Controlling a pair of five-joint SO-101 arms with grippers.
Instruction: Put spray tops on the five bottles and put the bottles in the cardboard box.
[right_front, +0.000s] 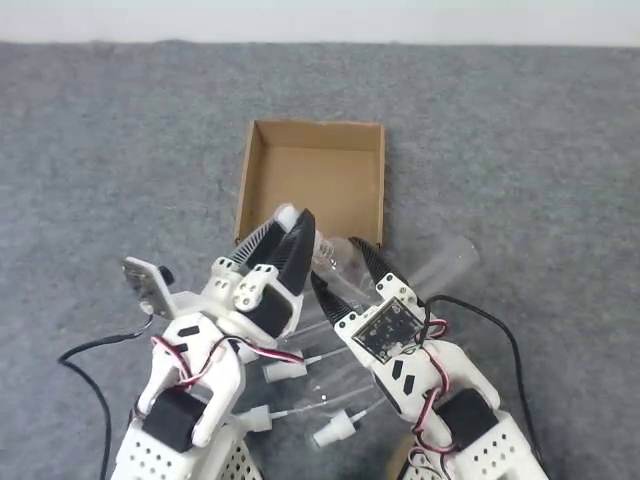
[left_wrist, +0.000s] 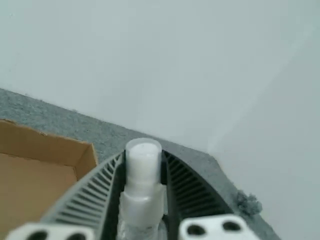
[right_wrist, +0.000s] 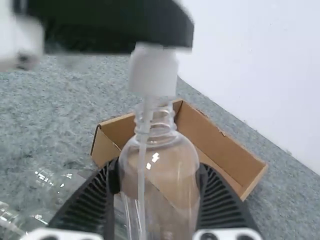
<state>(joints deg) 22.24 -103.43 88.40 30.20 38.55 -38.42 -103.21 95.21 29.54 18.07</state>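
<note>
Spray top (left_wrist: 143, 161), pinched in left claw (right_front: 291, 222), hangs over bottle (right_wrist: 156, 172) clasped by right claw (right_front: 336, 262) near cardboard box (right_front: 318, 180)

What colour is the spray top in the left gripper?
White. The spray top shows best in the left wrist view.

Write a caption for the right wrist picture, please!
Right gripper grips a clear bottle; the left gripper holds a spray top above its neck, tube inside.
</note>
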